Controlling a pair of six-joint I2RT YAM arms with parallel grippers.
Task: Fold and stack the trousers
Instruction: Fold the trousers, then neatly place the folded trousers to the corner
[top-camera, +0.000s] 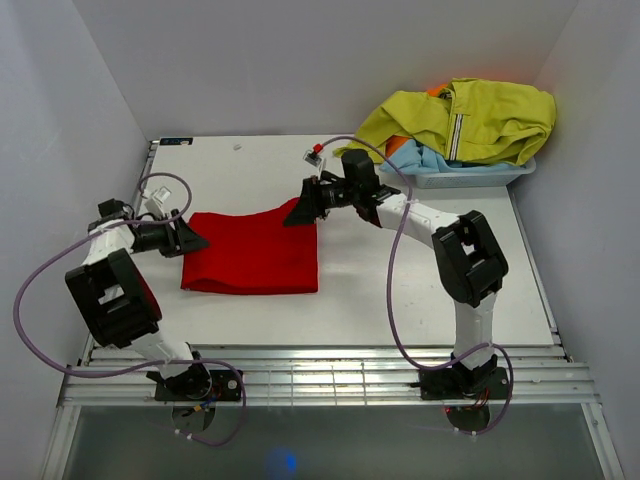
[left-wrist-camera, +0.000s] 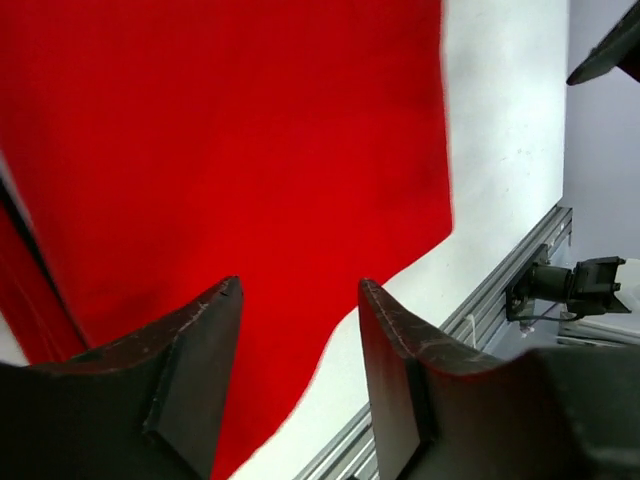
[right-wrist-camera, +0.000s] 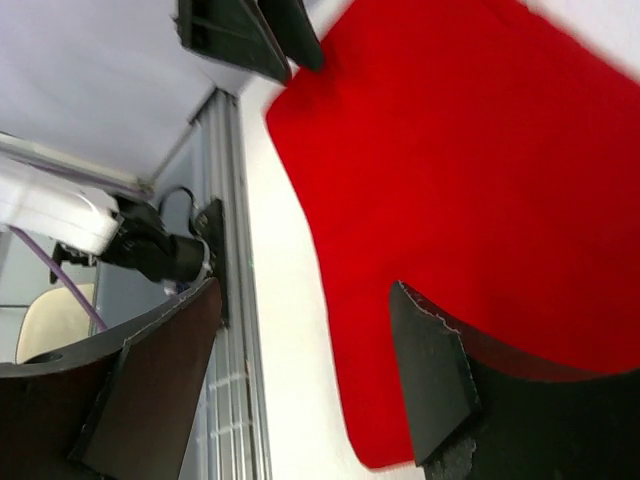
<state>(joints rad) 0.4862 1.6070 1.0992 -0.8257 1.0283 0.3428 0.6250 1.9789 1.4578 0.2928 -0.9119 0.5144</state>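
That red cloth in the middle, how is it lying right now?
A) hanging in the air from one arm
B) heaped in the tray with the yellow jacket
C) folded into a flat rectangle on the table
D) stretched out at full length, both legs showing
C: the trousers lie as a flat red rectangle on the table, between the left gripper and the right gripper.

Left arm (top-camera: 110, 285) was folded, forearm reaching right | left gripper (top-camera: 192, 241) sat low, fingers (left-wrist-camera: 195, 345) stood parted | right arm (top-camera: 465, 260) was bent, forearm stretched left | right gripper (top-camera: 300, 208) pointed left, fingers (right-wrist-camera: 430, 375) stood parted
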